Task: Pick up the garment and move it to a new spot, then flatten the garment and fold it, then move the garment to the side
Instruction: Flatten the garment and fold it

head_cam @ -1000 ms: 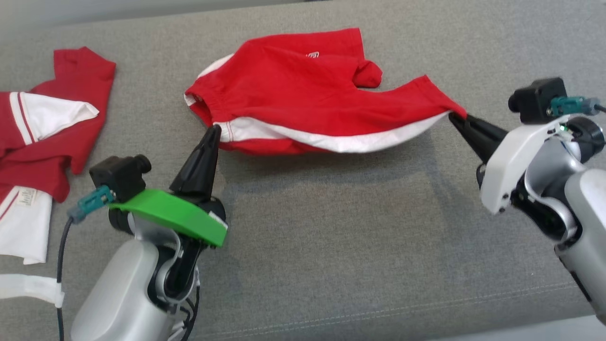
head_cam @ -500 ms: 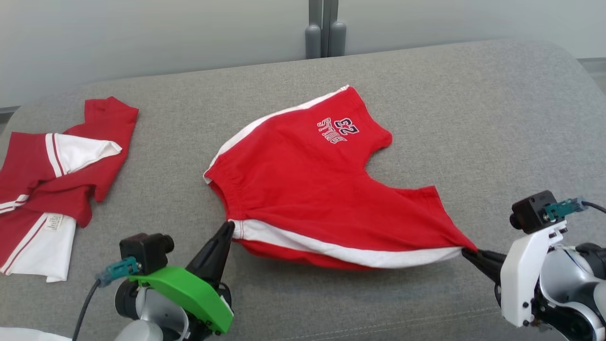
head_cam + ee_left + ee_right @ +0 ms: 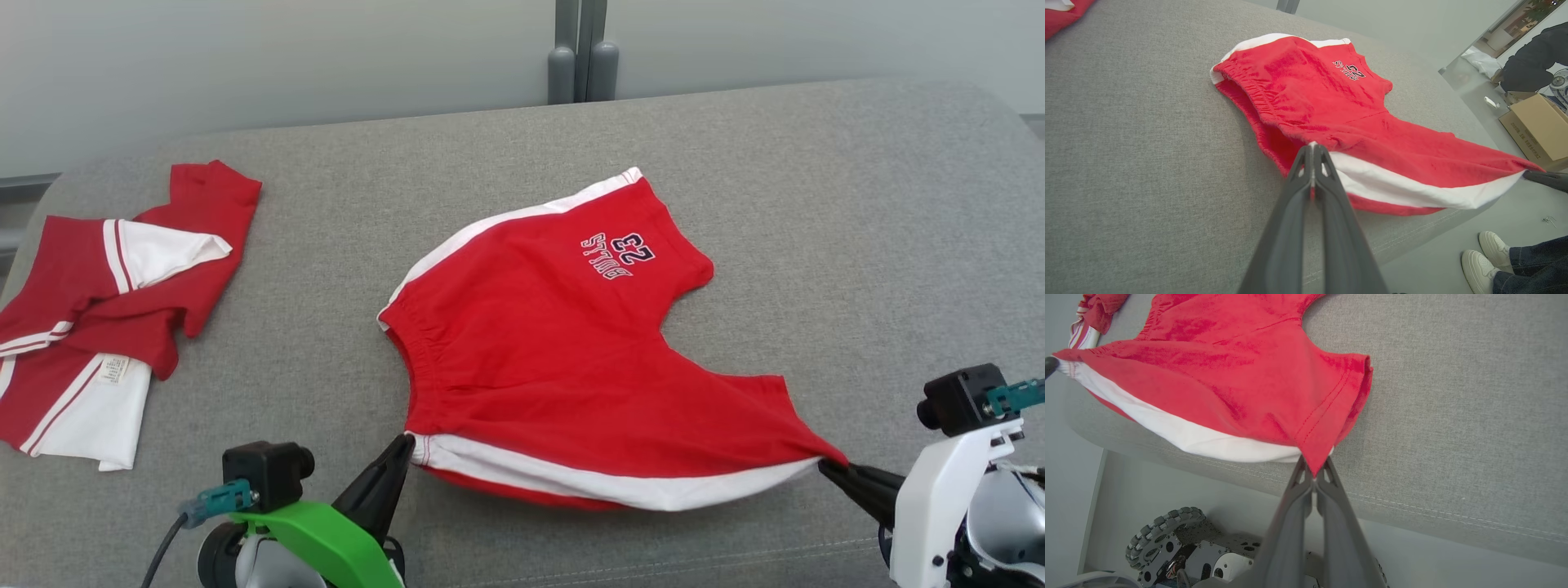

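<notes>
The garment (image 3: 555, 351) is a pair of red shorts with white side stripes and a printed "23" mark, spread over the grey cushioned surface (image 3: 857, 229). My left gripper (image 3: 406, 445) is shut on the waistband corner at the near left, seen up close in the left wrist view (image 3: 1312, 147). My right gripper (image 3: 824, 467) is shut on the hem corner of the near leg, seen in the right wrist view (image 3: 1314, 473). The near edge of the garment (image 3: 1216, 396) hangs stretched between the two grippers, lifted a little off the surface. Its far part (image 3: 1310, 77) lies on the cushion.
A second red and white garment (image 3: 106, 302) lies crumpled at the far left of the surface. The surface's front edge (image 3: 1412, 514) runs just below the grippers. A person's shoes (image 3: 1488, 255) and a cardboard box (image 3: 1535, 126) are on the floor to the right.
The head camera has tilted up, so the whole scene has shifted down. The garment has been drawn toward me and opened out flatter, still held at both corners.
</notes>
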